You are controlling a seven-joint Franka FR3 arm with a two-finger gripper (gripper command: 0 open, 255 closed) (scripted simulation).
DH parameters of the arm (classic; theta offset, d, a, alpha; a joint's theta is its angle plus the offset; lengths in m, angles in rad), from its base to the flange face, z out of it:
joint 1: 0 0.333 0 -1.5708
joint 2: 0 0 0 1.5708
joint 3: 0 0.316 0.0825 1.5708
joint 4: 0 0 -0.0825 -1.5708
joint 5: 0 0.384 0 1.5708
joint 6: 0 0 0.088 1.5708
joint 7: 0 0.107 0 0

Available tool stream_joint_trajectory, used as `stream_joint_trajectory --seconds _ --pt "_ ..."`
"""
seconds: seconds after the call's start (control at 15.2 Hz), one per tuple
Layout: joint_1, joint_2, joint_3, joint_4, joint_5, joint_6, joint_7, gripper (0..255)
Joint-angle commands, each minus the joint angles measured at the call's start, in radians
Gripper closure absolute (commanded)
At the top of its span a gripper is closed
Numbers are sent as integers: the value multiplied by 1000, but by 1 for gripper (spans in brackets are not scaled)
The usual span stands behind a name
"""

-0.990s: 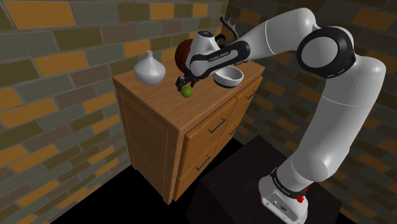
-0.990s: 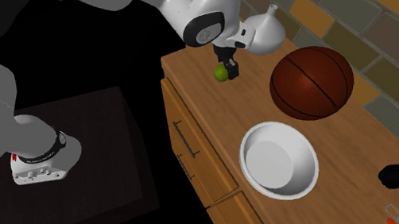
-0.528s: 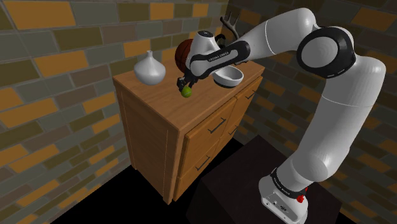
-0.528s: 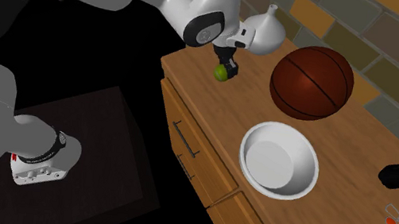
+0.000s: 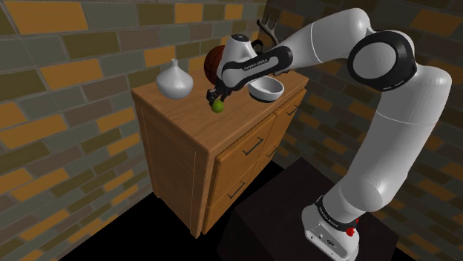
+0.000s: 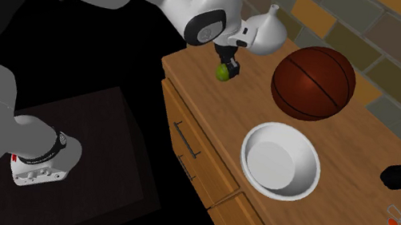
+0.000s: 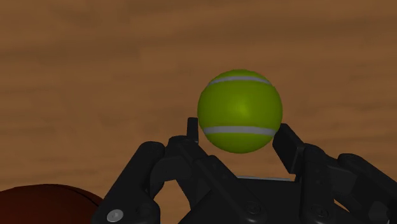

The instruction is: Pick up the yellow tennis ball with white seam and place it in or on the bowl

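— Ball status?
— I've the black gripper [image 7: 236, 130] clamped on the yellow-green, white-seamed tennis ball [image 7: 240, 111], wrist tipped down over the wooden worktop [image 5: 185, 104]; white round bowl [image 5: 267, 90] at its three o'clock, shoulder view.

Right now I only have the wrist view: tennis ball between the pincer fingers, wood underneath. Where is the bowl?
Observer: In the second exterior view the white bowl sits on the same dresser top, toward that view's lower right from the tennis ball.
Operator: Anything near that path?
Observer: A basketball stands beside the bowl, on the wall side.
Operator: What else is up there?
Observer: A white vase stands near the dresser's wall-side corner.
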Motion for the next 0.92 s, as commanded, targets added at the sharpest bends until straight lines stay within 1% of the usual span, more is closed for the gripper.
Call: stream_joint_trajectory --seconds 0.0,0.86 --pt "-1 -13 2 8 5 -21 -3 255" --pt "-8 -93 13 81 35 -173 -27 255"
